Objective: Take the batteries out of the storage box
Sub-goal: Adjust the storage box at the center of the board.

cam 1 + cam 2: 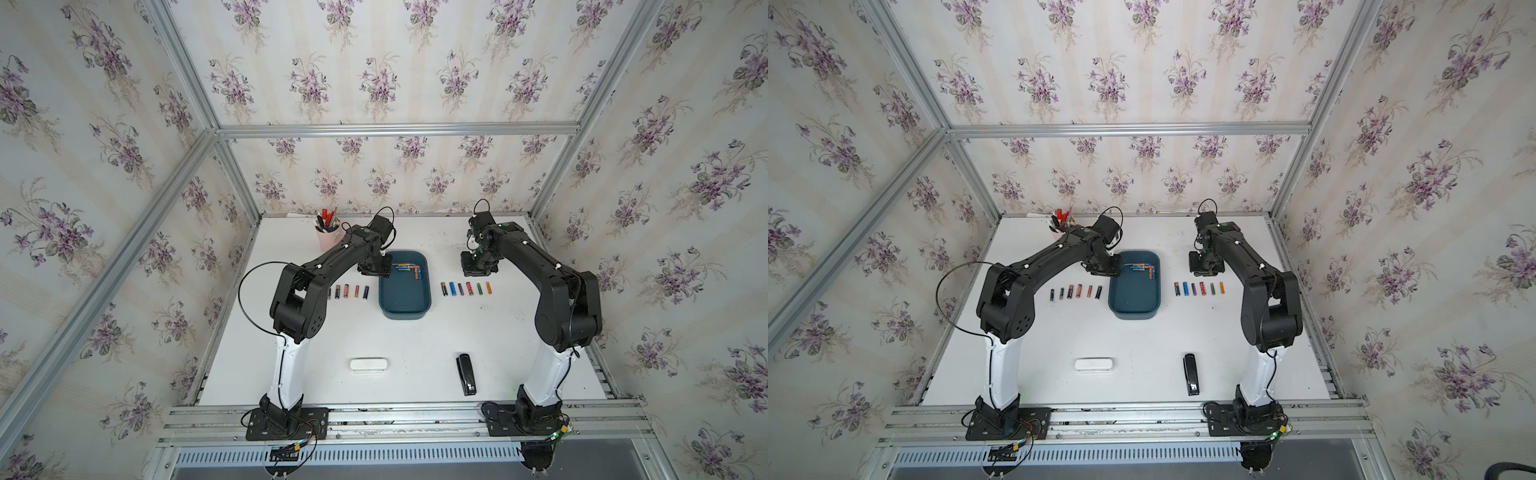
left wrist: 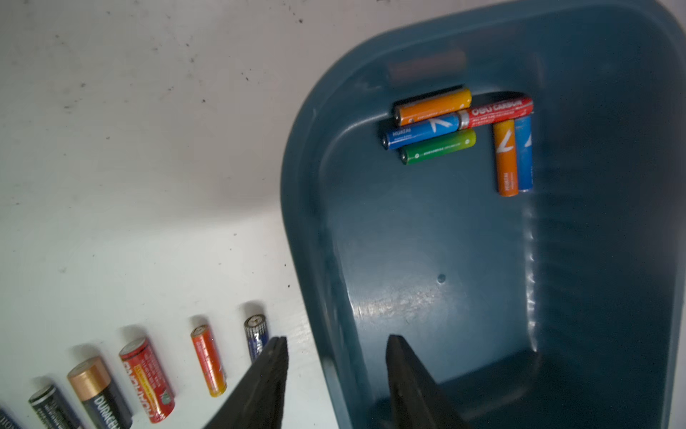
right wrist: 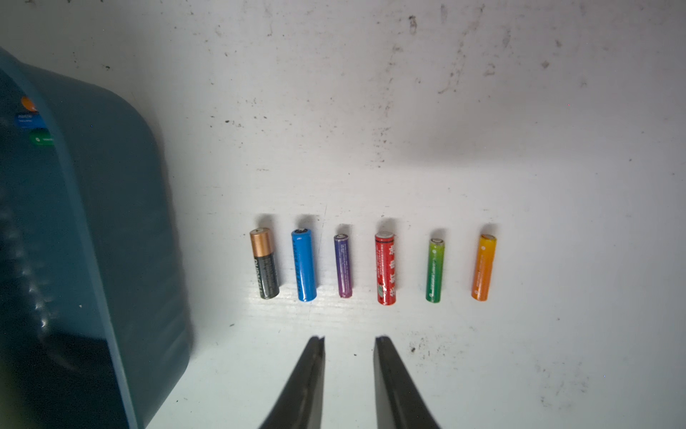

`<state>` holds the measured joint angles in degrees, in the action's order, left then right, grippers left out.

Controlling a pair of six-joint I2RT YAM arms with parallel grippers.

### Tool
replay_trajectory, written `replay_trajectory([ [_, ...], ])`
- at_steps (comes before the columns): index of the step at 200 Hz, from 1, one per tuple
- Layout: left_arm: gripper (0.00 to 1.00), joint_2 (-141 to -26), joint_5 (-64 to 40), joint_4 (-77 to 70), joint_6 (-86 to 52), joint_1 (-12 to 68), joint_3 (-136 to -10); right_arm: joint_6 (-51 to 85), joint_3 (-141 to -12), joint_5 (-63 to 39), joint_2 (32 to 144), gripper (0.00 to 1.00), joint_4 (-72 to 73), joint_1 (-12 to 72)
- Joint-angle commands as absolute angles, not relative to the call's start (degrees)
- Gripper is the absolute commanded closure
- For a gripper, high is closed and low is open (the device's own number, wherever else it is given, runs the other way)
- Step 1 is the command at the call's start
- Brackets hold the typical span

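The teal-blue storage box [image 1: 405,297] [image 1: 1133,299] sits mid-table. Several batteries [image 1: 409,268] [image 2: 430,126] lie bunched at its far end: orange, blue, green, red, plus an orange and blue pair crosswise. My left gripper [image 1: 376,270] [image 2: 336,341] hovers open at the box's far left side. In the left wrist view one finger is over the table and one over the box floor [image 2: 445,241], and nothing is held. My right gripper [image 1: 478,270] [image 3: 349,340] is open a little above bare table, right of the box [image 3: 111,223].
A row of batteries [image 1: 351,291] [image 2: 208,360] lies left of the box and another row [image 1: 465,288] [image 3: 384,267] right of it. A pink cup of pens [image 1: 328,237] stands at the back left. A white case [image 1: 368,365] and black stapler [image 1: 466,374] lie near the front.
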<state>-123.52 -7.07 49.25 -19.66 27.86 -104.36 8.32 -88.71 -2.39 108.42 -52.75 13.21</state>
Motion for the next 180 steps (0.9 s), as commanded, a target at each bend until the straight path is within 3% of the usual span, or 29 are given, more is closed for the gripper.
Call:
replay_trajectory([
  [1,0.58,-126.61,-5.82,52.66,-18.67,27.95,-107.85,7.65,-88.78,-2.42,107.88,0.71,-53.09,13.36],
  [36,0.73,-130.60,-5.61,55.65,-19.85,27.98,-112.39,7.12,-88.67,-2.20,108.06,0.71,-52.87,13.28],
  [115,0.93,-131.26,-4.76,59.85,-19.50,27.88,-116.02,6.59,-86.58,-3.07,107.38,0.71,-50.91,13.01],
  [180,0.96,-131.26,-0.70,71.51,-19.30,28.82,-126.52,6.37,-83.96,-4.48,106.20,0.71,-48.69,12.45],
])
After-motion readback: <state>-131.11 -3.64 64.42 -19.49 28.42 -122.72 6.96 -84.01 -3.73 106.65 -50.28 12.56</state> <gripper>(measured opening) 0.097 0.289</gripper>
